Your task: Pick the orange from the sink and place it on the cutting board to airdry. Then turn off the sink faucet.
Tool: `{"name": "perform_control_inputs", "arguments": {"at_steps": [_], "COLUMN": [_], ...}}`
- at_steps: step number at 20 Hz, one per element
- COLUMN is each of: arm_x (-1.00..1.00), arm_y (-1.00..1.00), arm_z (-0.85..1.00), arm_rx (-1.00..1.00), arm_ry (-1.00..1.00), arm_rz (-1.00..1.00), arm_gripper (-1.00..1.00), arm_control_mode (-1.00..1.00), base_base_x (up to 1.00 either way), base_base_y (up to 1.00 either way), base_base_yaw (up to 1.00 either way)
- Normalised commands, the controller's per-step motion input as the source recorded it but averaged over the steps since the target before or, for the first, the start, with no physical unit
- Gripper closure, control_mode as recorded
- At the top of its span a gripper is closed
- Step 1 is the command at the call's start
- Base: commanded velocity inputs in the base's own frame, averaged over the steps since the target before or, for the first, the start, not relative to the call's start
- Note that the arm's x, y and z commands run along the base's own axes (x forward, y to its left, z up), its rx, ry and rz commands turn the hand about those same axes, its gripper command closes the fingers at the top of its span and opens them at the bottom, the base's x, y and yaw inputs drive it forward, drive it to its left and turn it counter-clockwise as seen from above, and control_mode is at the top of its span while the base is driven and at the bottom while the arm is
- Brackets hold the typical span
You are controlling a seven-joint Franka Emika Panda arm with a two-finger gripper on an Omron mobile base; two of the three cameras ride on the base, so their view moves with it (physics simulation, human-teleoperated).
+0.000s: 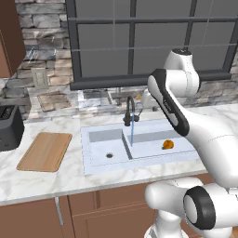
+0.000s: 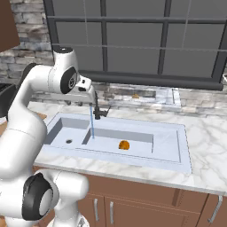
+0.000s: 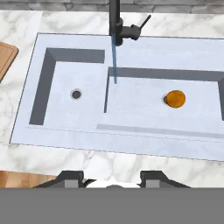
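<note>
Hand view: pincer (image 3: 112, 178) spread above sink (image 3: 26, 127); cutting board (image 1: 45, 151) runs front-to-back.

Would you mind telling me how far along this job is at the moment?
Nothing looks done yet. The orange lies in the right basin of the sink, by its drain, and the cutting board is bare. Water runs from the faucet. In hand: the end effector is above the sink's front edge, holding nothing. Left: pick the orange, place it on the board, shut off the faucet.
</note>
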Motion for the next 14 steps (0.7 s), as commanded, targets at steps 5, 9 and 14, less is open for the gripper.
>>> {"name": "perform_control_inputs", "arguments": {"at_steps": [5, 9, 14], "arm_x": [-0.01, 0.0, 0.0], "arm_y": [0.0, -0.22, -0.38], "arm_z": [-0.04, -0.17, -0.12], "arm_rx": [0.0, 0.0, 0.0], "arm_ry": [0.0, 0.02, 0.0], "arm_rz": [0.0, 0.0, 0.0], "arm_gripper": [-1.0, -1.0, -1.0], "arm_control_mode": [-1.0, -1.0, -1.0], "base_base_x": [0.0, 0.0, 0.0], "base_base_y": [0.0, 0.0, 0.0], "base_base_yaw": [0.0, 0.0, 0.0]}}
